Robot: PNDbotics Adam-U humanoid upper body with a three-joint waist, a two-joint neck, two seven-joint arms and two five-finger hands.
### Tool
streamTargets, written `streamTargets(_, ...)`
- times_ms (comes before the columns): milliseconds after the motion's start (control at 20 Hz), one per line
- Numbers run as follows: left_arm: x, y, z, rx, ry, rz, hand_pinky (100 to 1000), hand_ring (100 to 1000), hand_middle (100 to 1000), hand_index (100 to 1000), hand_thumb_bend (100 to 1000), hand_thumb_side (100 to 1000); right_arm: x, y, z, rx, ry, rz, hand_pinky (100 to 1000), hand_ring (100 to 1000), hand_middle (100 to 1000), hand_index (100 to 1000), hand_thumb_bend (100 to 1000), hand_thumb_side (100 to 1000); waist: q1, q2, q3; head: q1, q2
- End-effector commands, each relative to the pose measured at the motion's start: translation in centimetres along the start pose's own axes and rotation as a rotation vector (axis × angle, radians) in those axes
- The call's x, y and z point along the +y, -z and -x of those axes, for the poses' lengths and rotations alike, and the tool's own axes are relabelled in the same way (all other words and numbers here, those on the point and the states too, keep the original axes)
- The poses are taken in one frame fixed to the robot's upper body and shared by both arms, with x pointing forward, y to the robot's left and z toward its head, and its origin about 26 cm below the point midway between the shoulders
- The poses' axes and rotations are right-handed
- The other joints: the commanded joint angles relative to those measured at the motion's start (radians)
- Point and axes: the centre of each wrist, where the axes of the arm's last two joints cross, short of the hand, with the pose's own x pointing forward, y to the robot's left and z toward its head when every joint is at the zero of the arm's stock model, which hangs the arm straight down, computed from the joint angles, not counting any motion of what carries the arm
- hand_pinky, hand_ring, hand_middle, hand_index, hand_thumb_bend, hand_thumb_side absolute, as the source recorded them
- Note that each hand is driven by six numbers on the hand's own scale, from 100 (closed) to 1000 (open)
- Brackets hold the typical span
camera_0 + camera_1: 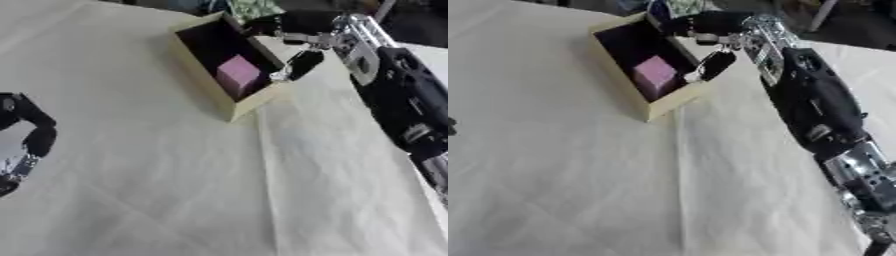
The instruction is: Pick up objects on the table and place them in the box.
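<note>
A tan cardboard box [203, 75] with a dark inside stands askew at the upper middle of the cream-covered table. A pink block [237, 75] lies inside it, near the box's front end. My right hand [300, 31] hovers just past the box's far right corner, its black fingers relaxed and holding nothing; one finger [304, 64] hangs down beside the right wall. At the view's left edge my left hand [33, 136] hovers idle with fingers relaxed, far from the box.
A cream cloth [175, 190] with creases covers the table. My right forearm [811, 105] stretches down the right side. Dark clutter and a patterned item [254, 7] lie beyond the table's far edge.
</note>
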Motion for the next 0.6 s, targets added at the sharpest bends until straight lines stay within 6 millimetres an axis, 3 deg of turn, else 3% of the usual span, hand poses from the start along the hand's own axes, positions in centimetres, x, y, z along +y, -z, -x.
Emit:
streamTargets(50,0.6,0.3,-0.6,-0.023,0.018,-0.002,649,503,441,556,381,595,-1.9,-1.4,0.6,0.004,-0.040,0.008,889,979,999,1000,304,641,0.007,-0.025,-0.002,0.003,-0.013)
streamTargets(100,0.6,0.2,-0.6,-0.022,0.018,-0.002,648,503,440,555,381,595,-2.1,-1.5,0.6,0.003,-0.041,0.010,882,970,978,1000,285,576,0.006,-0.025,-0.004,0.004,-0.013)
streamTargets(400,1.1,-0.6,-0.1,0.016,0.036,-0.035,648,502,440,556,381,596,-2.8,-3.7,-0.5,-0.125,-0.109,0.117,877,961,954,1000,228,539,0.017,-0.022,-0.087,0.051,-0.011)
streamTargets(600,1.3,-1.0,0.2,0.032,0.043,-0.051,648,502,445,556,381,596,-2.5,-6.1,-1.3,-0.195,-0.128,0.179,875,960,948,1000,245,505,0.025,-0.021,-0.135,0.070,-0.008)
